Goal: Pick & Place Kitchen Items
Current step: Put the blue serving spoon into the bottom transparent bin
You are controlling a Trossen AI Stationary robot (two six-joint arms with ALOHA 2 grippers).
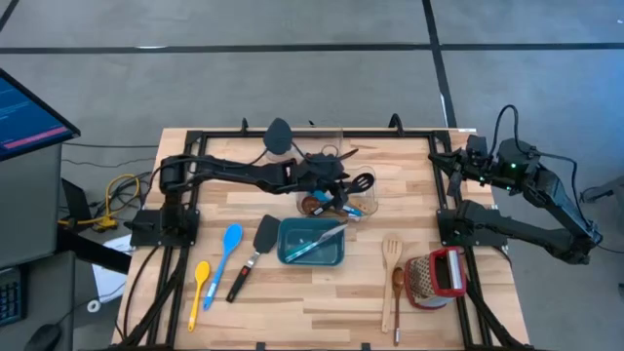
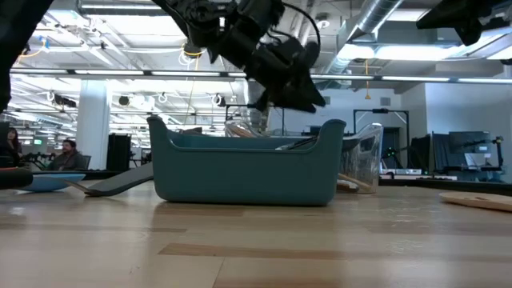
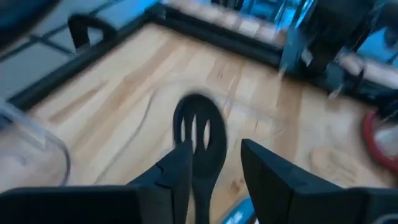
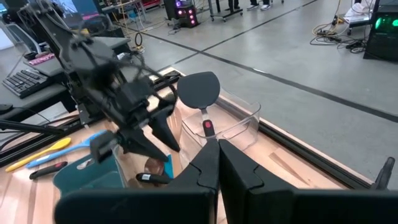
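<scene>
My left gripper [image 1: 341, 185] [image 3: 214, 168] hangs open over the table's middle, just beyond the teal bin [image 1: 311, 244]. A black slotted spoon [image 3: 199, 134] [image 1: 363, 182] shows between its fingers, head pointing away from the gripper. A black spatula [image 1: 279, 135] [image 4: 199, 90] stands in a clear container [image 4: 233, 124]. On the table lie a blue spoon [image 1: 229, 249], a yellow spoon [image 1: 198, 288], a black spatula [image 1: 255, 253], a pale slotted wooden spatula [image 1: 392, 258] and a brown wooden spoon [image 1: 398, 292]. My right gripper [image 4: 217, 165] [image 1: 456, 161] waits shut at the far right. My left gripper has both fingers above the slotted spoon's handle [image 3: 202, 186]. A clear gap separates the handle from both fingers.
The teal bin [image 2: 244, 172] holds a few utensils. A red-and-white object [image 1: 439, 276] lies near the right front. Black frame rails [image 1: 448, 195] run along the table's left, right and far sides. Bare wood shows along the near edge.
</scene>
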